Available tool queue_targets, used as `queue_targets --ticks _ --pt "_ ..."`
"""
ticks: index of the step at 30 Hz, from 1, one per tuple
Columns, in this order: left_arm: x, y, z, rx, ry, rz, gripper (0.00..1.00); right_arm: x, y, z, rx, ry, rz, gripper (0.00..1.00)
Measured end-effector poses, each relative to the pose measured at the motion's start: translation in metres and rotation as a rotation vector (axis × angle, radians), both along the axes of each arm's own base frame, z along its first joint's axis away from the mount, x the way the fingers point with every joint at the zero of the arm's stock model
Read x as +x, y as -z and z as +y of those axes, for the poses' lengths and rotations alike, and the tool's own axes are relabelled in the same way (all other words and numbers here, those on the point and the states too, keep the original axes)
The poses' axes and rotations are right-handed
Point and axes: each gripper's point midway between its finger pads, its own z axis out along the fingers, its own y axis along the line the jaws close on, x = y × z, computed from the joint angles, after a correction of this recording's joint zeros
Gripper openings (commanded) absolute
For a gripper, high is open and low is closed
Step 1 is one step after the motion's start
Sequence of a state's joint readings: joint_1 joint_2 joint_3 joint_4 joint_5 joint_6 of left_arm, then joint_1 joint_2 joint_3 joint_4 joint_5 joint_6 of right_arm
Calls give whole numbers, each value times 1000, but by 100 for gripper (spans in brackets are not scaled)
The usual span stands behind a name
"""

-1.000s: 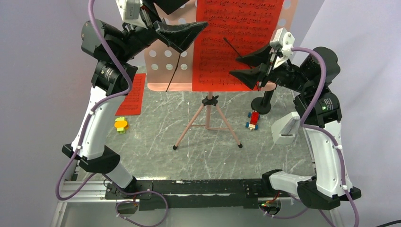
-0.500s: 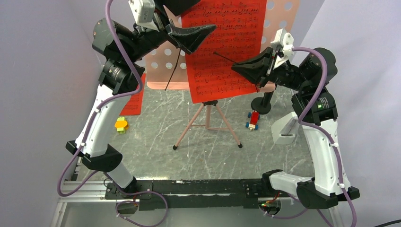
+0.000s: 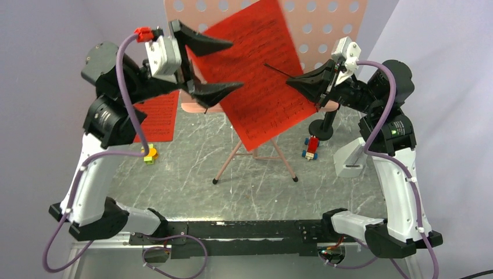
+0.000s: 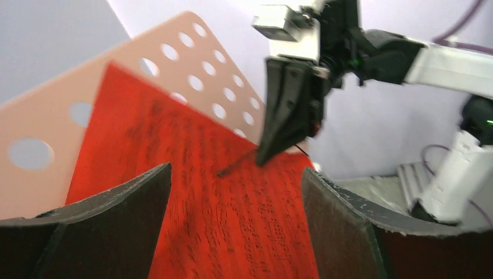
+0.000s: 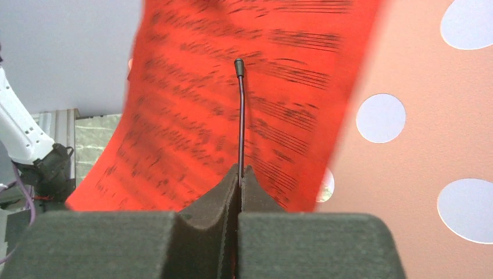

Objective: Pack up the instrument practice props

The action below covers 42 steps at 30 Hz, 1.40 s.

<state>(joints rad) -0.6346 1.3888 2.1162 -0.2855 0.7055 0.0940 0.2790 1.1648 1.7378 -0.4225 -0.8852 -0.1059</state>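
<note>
I'm seeing my right hand (image 3: pixel 290 84) just gone fully shut on the thin black rod in front of the red sheet-music page (image 3: pixel 261 81), which is now swinging tilted off the pink music stand (image 3: pixel 325 29), so page removal is starting, while my left hand (image 3: pixel 235 65) is hanging wide open and empty alongside.

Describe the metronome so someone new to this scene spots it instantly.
Start at the pink music stand in the middle of the table and look right of its tripod legs. Past the red-and-blue toy block, beside the right arm's white forearm, stands the metronome. Unlike the coloured block, it is a plain white wedge.
</note>
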Motion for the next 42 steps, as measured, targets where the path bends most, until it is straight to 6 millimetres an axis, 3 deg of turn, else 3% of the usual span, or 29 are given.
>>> queue_targets --ticks 3,6,12,13,14,17,19,27,31,37,42 --pt "-20 20 9 75 31 29 78 1 0 -1 -6 12 -9 0" --pt "-37 47 16 137 59 98 78 2 4 -2 -12 20 -11 0" --pt "-35 104 18 227 44 248 77 3 6 -5 -22 41 -29 2" --pt "-32 114 18 245 36 260 78 3 7 -5 -24 42 -34 14" --pt "-30 127 18 271 26 271 78 3 8 -6 -29 42 -41 35" --pt "-23 161 22 348 -20 290 80 -1 19 -7 -52 42 -39 81" --pt "-22 180 28 404 -47 286 81 -11 29 -9 -67 33 -46 99" --pt "-33 225 57 578 -102 236 84 -44 32 -31 -88 110 -215 100" --pt "-36 266 65 668 -105 276 85 -59 33 -33 -100 91 -267 100" --pt "-31 325 72 781 -130 382 85 -56 44 -31 -126 81 -250 100" --pt "-34 345 78 809 -143 415 86 -54 54 -29 -142 62 -232 100"
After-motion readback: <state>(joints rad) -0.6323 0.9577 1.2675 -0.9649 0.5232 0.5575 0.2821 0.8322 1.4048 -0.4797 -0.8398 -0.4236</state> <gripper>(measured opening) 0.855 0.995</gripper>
